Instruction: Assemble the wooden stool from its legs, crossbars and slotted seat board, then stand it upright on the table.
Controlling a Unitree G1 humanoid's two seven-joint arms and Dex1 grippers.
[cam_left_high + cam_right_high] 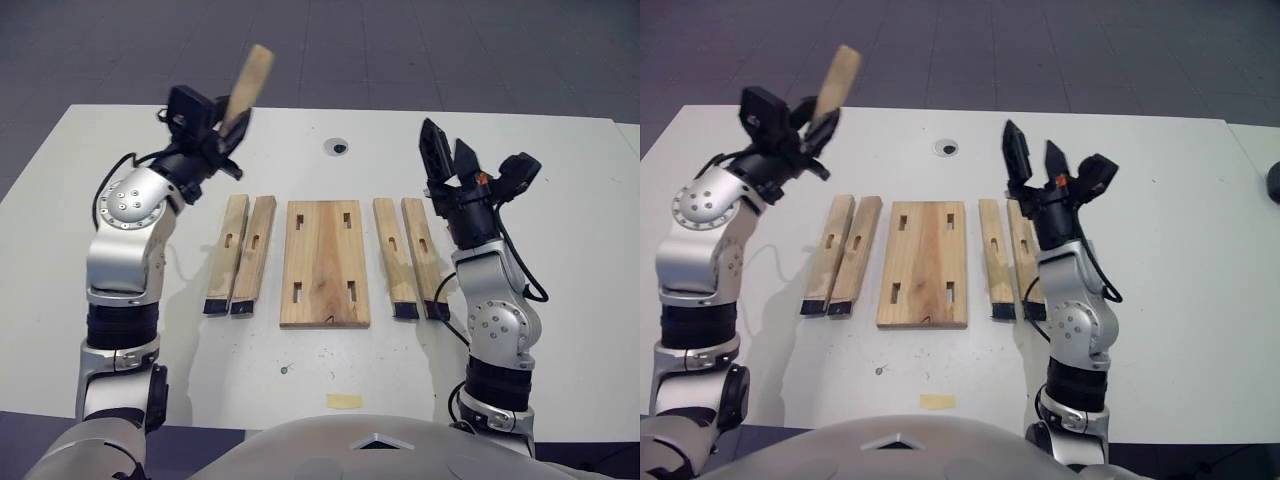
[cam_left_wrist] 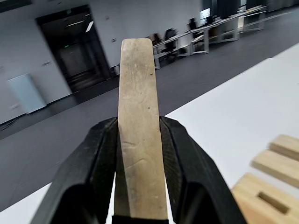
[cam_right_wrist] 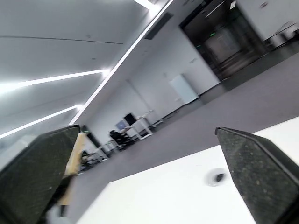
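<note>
While left fingers (image 2: 88, 172) pinch a crossbar (image 1: 255, 70) aloft and right fingers (image 1: 432, 150) hang open, handing it to the right gripper looks next.

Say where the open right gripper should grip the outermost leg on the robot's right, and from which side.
Likely from above, at the far bare-wood end of the outer right leg, the right gripper spanning its narrow width. It lies flat, outer edge free, a slim gap from the neighbouring leg; its near end lies beside the forearm.
</note>
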